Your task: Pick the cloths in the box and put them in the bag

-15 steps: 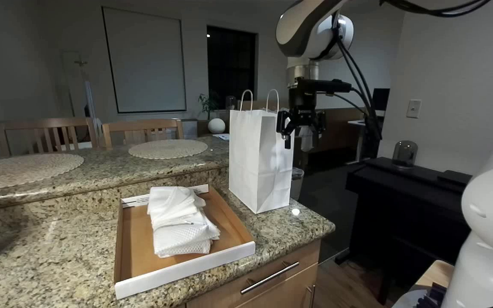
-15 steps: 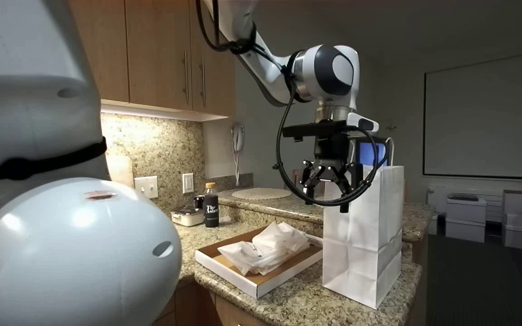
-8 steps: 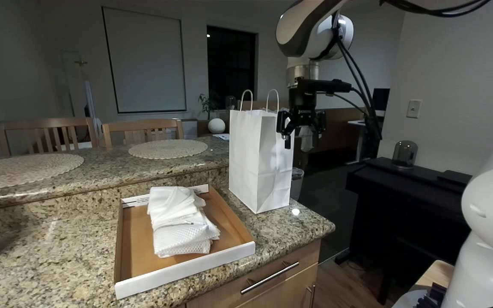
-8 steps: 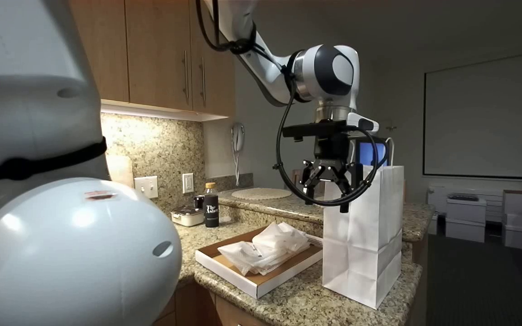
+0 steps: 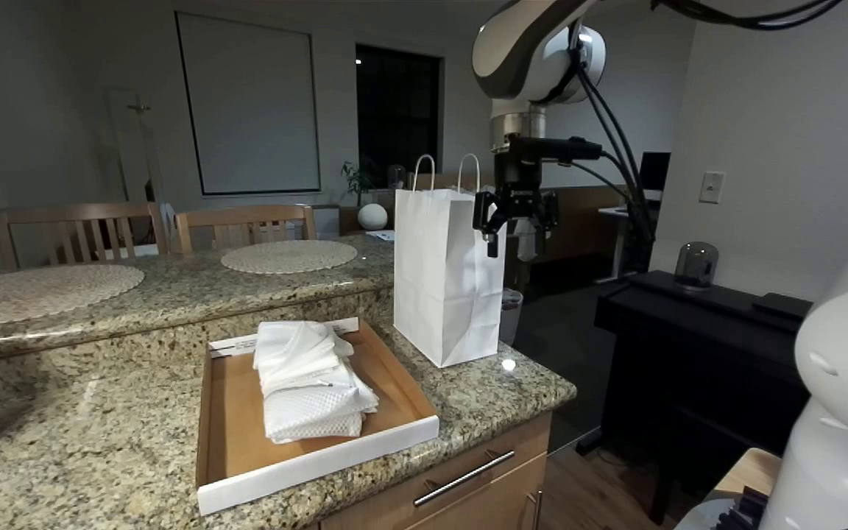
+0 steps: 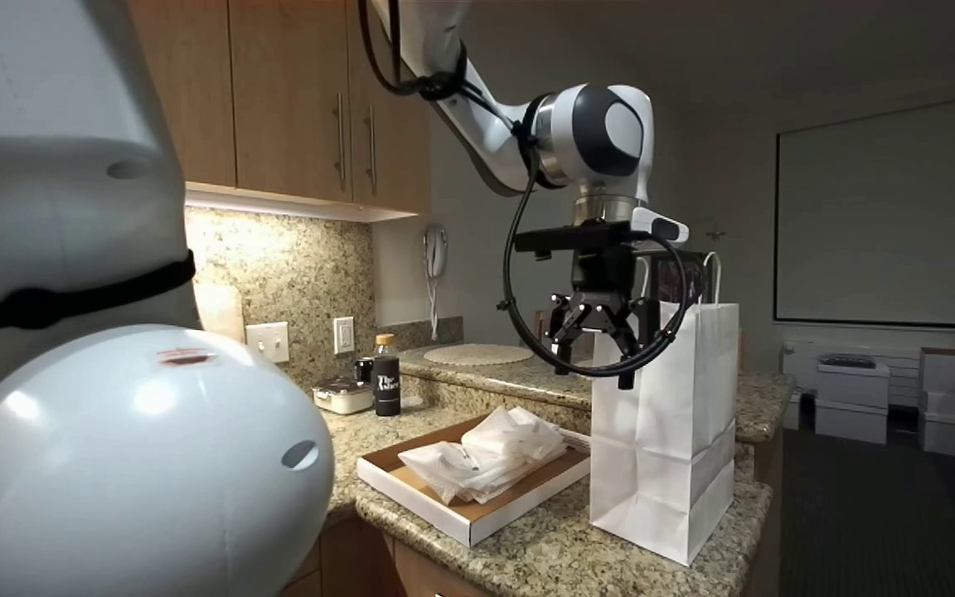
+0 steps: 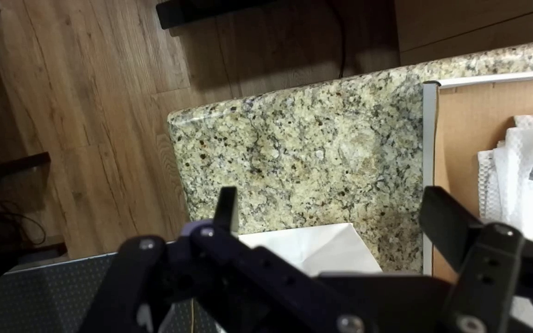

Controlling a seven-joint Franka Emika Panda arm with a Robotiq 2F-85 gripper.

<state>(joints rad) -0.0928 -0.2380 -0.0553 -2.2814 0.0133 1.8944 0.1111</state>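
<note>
Cloths (image 5: 310, 383): white and flimsy, partly netted, are lying in a loosely folded stack inside the box (image 5: 321, 464).
Box: shallow, brown cardboard within low white walls, is sitting left of the bag (image 5: 424, 280) in both exterior views.
Bag: tall, loop-handled, creased white paper, is standing upright.
Gripper (image 6: 594, 375): black and angular, is hanging near the bag's upper part, jaws standing apart.
Counter (image 5: 100, 456): polished speckled granite, is glinting before me.
Mats (image 5: 289, 256): round, woven, are lying on the raised far ledge (image 5: 181, 283) in an exterior view.
</note>
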